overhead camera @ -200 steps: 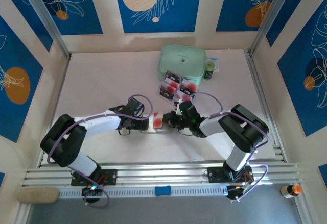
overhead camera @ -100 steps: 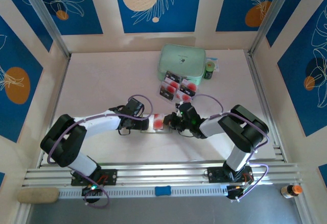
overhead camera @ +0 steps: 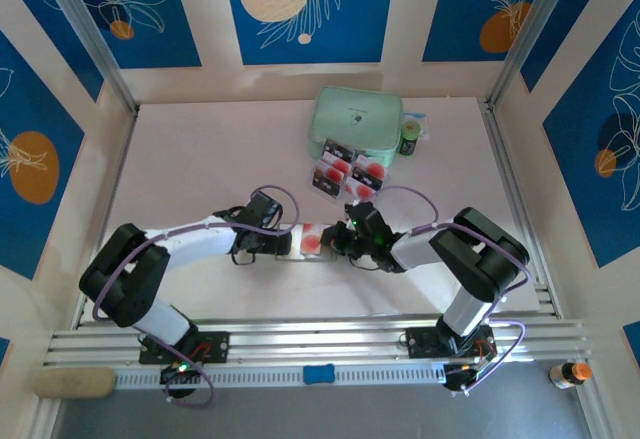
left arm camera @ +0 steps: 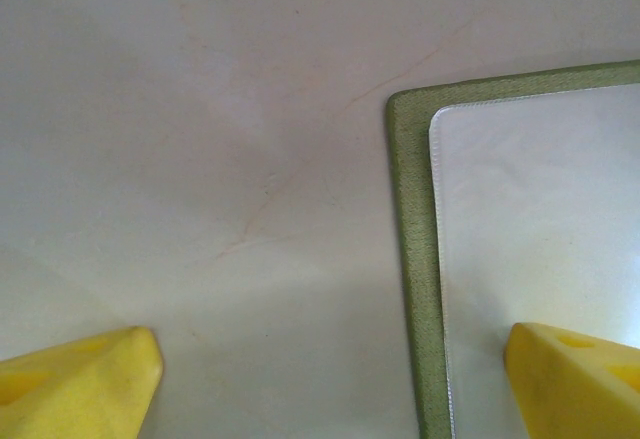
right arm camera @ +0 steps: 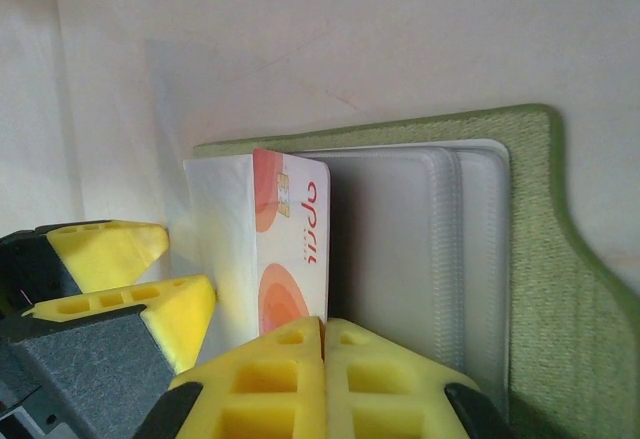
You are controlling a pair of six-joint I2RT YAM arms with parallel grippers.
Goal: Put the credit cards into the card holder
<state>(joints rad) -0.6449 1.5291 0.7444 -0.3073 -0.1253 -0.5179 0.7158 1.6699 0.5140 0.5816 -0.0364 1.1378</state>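
Where the two arms met: the right gripper [right arm camera: 322, 331] and the left gripper [left arm camera: 330, 384] faced each other low over the table [left arm camera: 200, 159], tips near each other, with the open card holder [right arm camera: 540, 259] lying flat between them.
Right gripper: closed, its two yellow fingertips [right arm camera: 270, 359] pressed together along one seam, with nothing seen between them.
At its tips: one credit card [right arm camera: 290, 249], pale with red circles, lay face up on the holder's inside, and its near end ran under the closed tips. Whether the tips bore down on it could not be told.
Beside the card: the clear pockets [right arm camera: 420, 249] were layered on the card's right in the wrist view. Whether the card sat inside a pocket or on top could not be told.
Around the pockets: the holder's olive rim ran along the far and right sides.
Left gripper: jaws spread wide and holding nothing. One fingertip [left arm camera: 575, 379] was over the holder's clear pocket and the other over bare table, with the olive edge between them.
Beyond both grippers: the other credit cards [overhead camera: 345, 171] lay in a loose cluster, apart from the holder.
Farther out: a mint-green zip case [overhead camera: 357, 122] sat just behind that cluster.
At the case's right: a small dark bottle [overhead camera: 409, 142] stood just beside it.
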